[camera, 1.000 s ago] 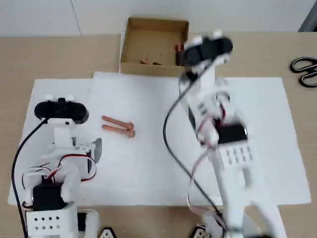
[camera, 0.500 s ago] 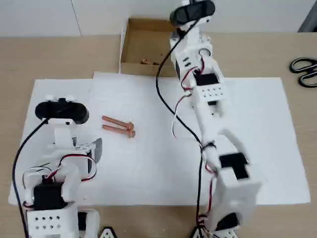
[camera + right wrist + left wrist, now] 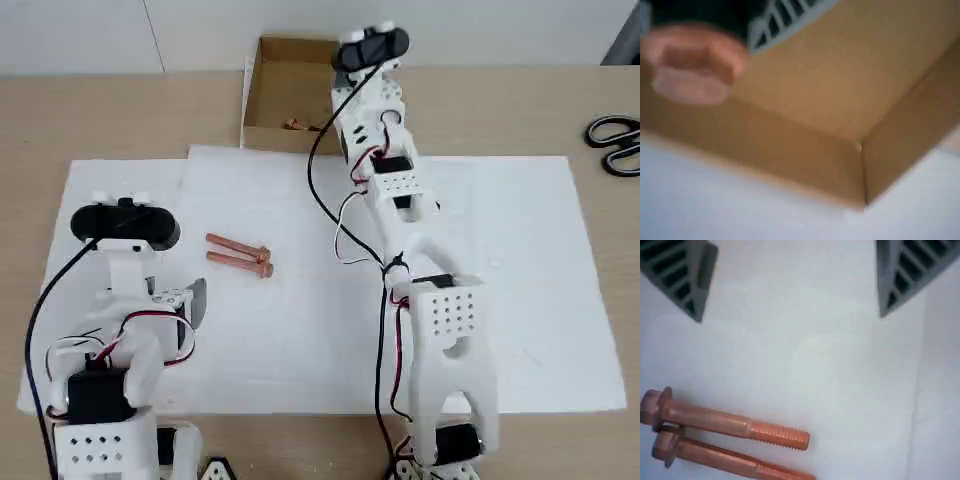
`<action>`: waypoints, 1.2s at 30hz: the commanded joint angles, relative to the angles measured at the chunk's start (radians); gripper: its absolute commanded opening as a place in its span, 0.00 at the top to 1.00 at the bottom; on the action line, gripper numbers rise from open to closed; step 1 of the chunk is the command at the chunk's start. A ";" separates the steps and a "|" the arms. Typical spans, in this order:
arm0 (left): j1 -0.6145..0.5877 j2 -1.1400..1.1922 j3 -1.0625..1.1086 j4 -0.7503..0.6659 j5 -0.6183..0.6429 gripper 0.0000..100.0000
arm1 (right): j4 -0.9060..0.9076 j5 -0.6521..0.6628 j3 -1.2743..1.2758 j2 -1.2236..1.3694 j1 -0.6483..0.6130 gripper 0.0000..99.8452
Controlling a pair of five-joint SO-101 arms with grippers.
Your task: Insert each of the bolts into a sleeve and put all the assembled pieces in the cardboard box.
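My right fingers (image 3: pixel 785 17) are pinching a coppery assembled piece (image 3: pixel 690 65) right over the cardboard box (image 3: pixel 790 160). My left fingers (image 3: pixel 680 270) gape wide above two bolts (image 3: pixel 725 422) on the white sheet (image 3: pixel 500 250). They look stiff, dense and slick, so I'd grab mid-shank. No readable print anywhere.

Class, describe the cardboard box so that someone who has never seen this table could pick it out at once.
Find the large white sheet spread over the wooden table. At the sheet's far edge, near its middle, sits the cardboard box. It is the only brown, open-topped, walled container there, with copper-coloured pieces inside.
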 commanded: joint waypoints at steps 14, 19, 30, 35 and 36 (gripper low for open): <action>0.000 -0.011 -0.018 -0.006 -0.009 0.78 | -0.028 0.005 -0.100 0.058 -0.008 0.84; -0.003 -0.009 -0.018 -0.006 -0.009 0.78 | -0.027 0.005 -0.100 0.058 -0.010 0.78; -0.003 -0.009 -0.018 -0.006 -0.009 0.78 | 0.021 0.009 -0.100 0.004 -0.002 0.78; -0.003 -0.011 -0.018 -0.006 -0.009 0.78 | 0.239 0.005 -0.100 -0.179 0.015 0.78; -0.003 -0.011 -0.018 -0.006 -0.009 0.78 | 0.280 0.005 -0.098 -0.208 0.019 0.78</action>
